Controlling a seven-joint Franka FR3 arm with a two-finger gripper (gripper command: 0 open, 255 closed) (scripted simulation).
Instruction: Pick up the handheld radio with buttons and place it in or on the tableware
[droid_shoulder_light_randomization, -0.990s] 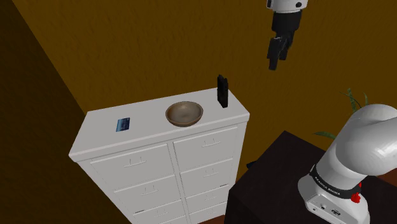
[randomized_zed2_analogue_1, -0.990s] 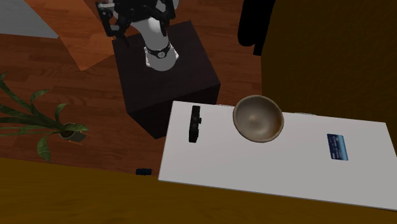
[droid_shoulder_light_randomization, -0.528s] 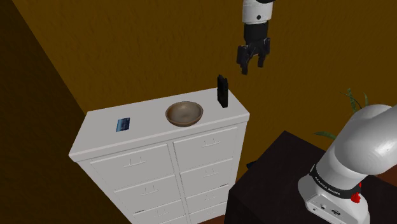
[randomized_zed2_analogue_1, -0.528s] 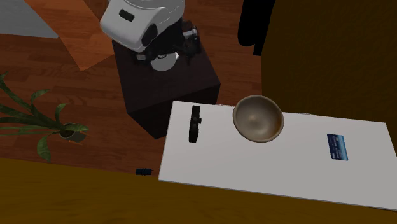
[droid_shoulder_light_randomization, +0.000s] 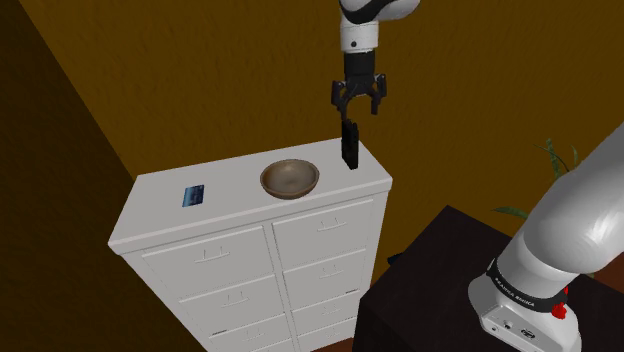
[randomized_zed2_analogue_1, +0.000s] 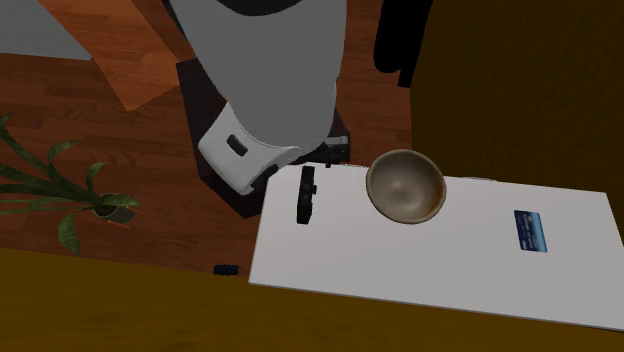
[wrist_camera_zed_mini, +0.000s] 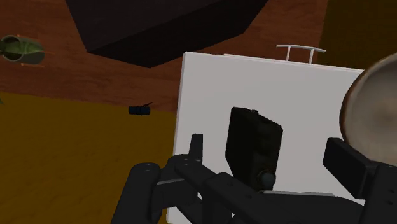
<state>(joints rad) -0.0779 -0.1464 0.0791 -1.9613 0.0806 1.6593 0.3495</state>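
Note:
The handheld radio (droid_shoulder_light_randomization: 349, 145) is a slim black unit standing upright at the right end of the white dresser top (droid_shoulder_light_randomization: 240, 205). It also appears as the radio (randomized_zed2_analogue_1: 306, 194) and radio (wrist_camera_zed_mini: 254, 146). A brown bowl (droid_shoulder_light_randomization: 290, 178), bowl (randomized_zed2_analogue_1: 405, 187), bowl (wrist_camera_zed_mini: 375, 108) sits just beside it toward the dresser's middle. My gripper (droid_shoulder_light_randomization: 358, 108) hangs open directly above the radio, not touching it. In the wrist view the radio lies between my spread fingers (wrist_camera_zed_mini: 196, 151), with the gripper (wrist_camera_zed_mini: 270, 159) empty.
A small blue card (droid_shoulder_light_randomization: 193, 196), card (randomized_zed2_analogue_1: 533, 230) lies at the dresser's other end. My black stand (randomized_zed2_analogue_1: 215, 170) is next to the dresser. A potted plant (randomized_zed2_analogue_1: 60, 200) and a small dark object (randomized_zed2_analogue_1: 225, 269) are on the wooden floor. Brown walls back the dresser.
The arm swung toward the shoulder view's left and came down, bringing the open gripper from beyond the dresser's right end to just above the radio. Nothing on the dresser moved.

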